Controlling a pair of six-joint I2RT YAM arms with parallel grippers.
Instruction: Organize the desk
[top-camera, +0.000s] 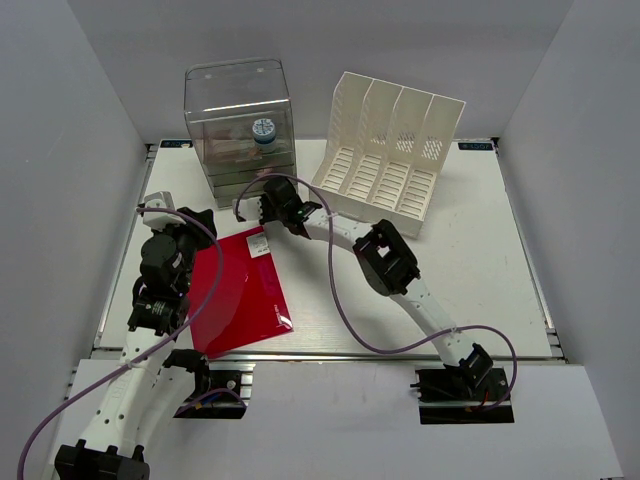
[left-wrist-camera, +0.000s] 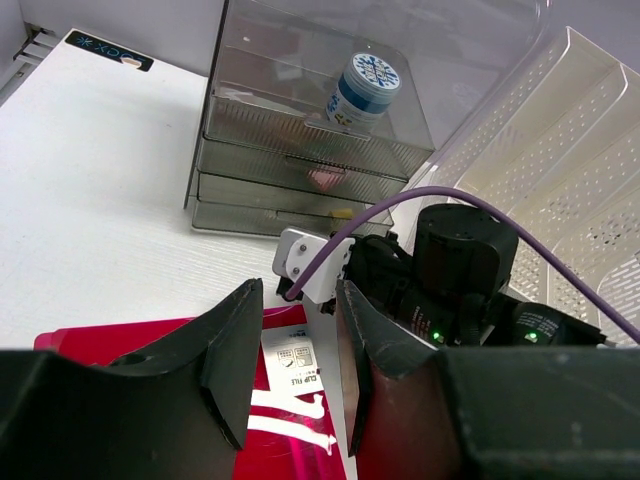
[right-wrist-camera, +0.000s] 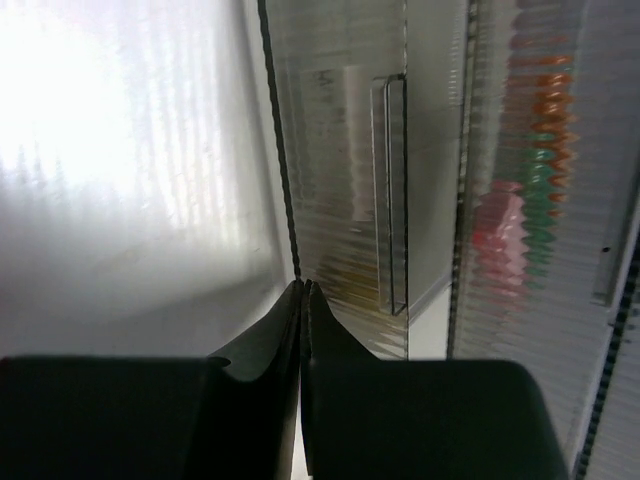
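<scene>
Looking down from the top camera: the large flat white desk (top-camera: 480, 250) with silver rail edges spans the whole floor of the shot, and everything else sits on it. At its far edge, left of centre, is a clear plastic drawer box (top-camera: 238, 110). A small white jar with a blue patterned lid (top-camera: 263, 131) is in the box's upper clear part, above the drawers. A white slotted plastic file rack (top-camera: 390, 150) is just beside the box on the right. A flat red translucent plastic folder (top-camera: 245, 290) lies near-left. My left gripper (top-camera: 197, 224) is over the folder's far-left corner. My right gripper (top-camera: 271, 188) is reaching across to the drawer box front.

Left wrist: my fingers (left-wrist-camera: 230, 360) stand apart with a clear gap and nothing between them. Through the gap I see the folder's white label (left-wrist-camera: 292, 365) and bare desk. Beyond that are my right wrist with its purple cable (left-wrist-camera: 420, 195), the drawer stack and the jar.

Right wrist: my fingers (right-wrist-camera: 270, 330) are pressed together with no gap and nothing pinched. The tips point at the ribbed clear drawer front, just left of a clear loop handle (right-wrist-camera: 395, 190). Blurred pink, orange and green contents (right-wrist-camera: 510, 200) show behind the plastic; I can't identify them.
</scene>
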